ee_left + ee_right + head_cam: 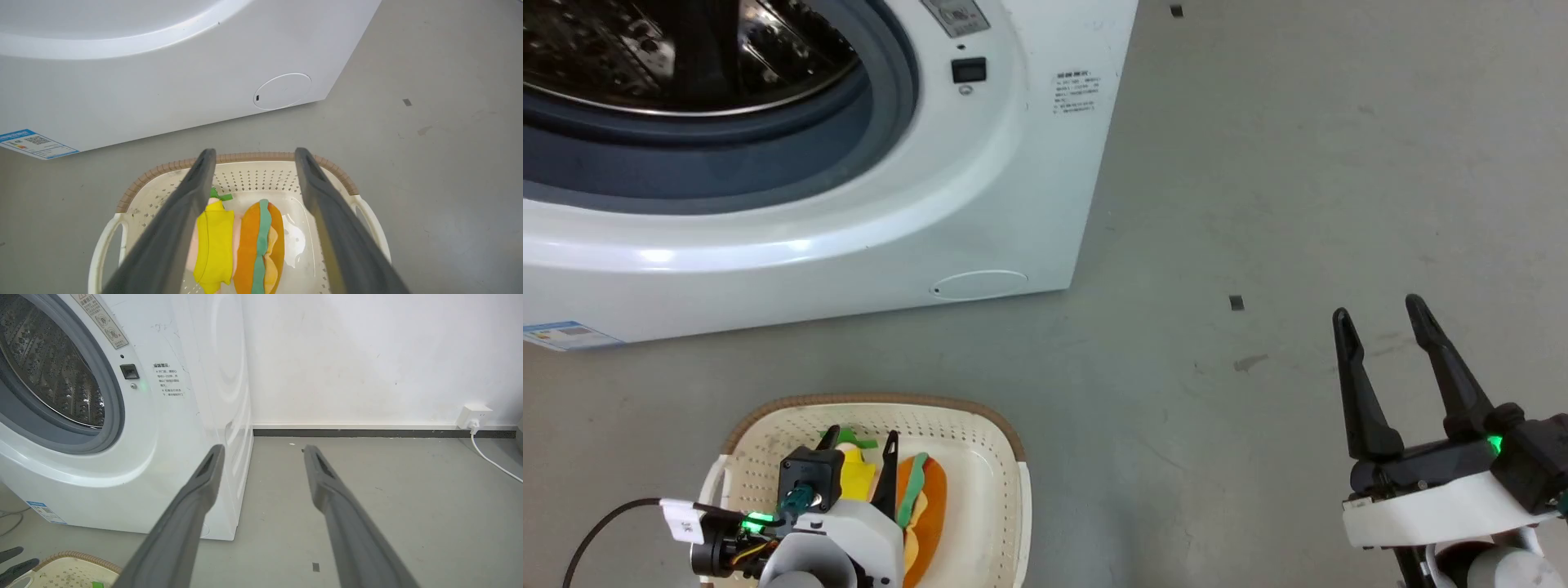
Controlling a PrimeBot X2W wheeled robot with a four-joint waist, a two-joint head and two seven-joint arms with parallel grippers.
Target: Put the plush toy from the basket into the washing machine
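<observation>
Because the plush toys lay in the basket, the left end effector hung over it, fingers spread wide astride the soft yellow one and the orange burger, apparently ready to pinch. The basket was perforated cream plastic, brown-rimmed. Beyond stood the glossy white washing machine, its dimpled steel drum exposed to receive a toy. Rightward, the right end effector hovered empty, fingers parted.

You count: washing machine 1 | basket 1 | plush toys 2 | left gripper + right gripper = 2 | wall socket 1
</observation>
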